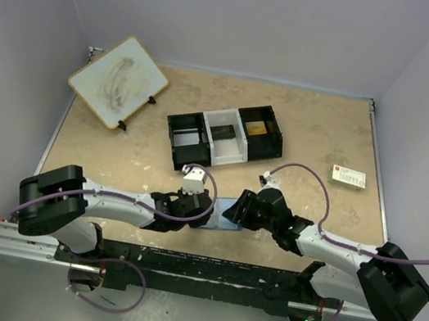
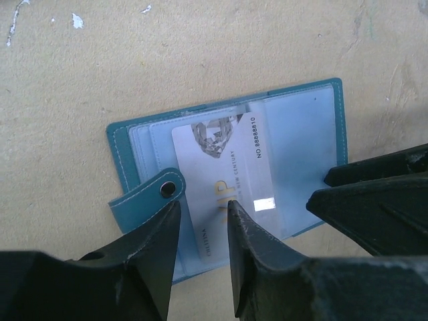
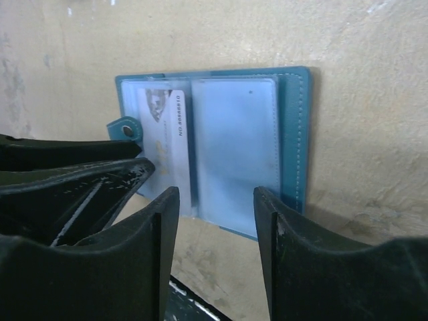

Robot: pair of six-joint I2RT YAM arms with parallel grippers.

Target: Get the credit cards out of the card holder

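One card (image 2: pixel 227 160) juts from the open card holder (image 2: pixel 304 134) at the counter's (image 2: pixel 200 53) near edge, left end effector (image 2: pixel 199 212) narrow astride it, right end effector (image 3: pixel 214 200) wider and empty; extraction seems in hand, needing a pinch then slide.

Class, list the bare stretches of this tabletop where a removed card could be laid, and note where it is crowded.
Free: between the tray and the small printed card; between the whiteboard and the left arm. Crowded: the near centre, where left gripper and right gripper meet over the card holder.
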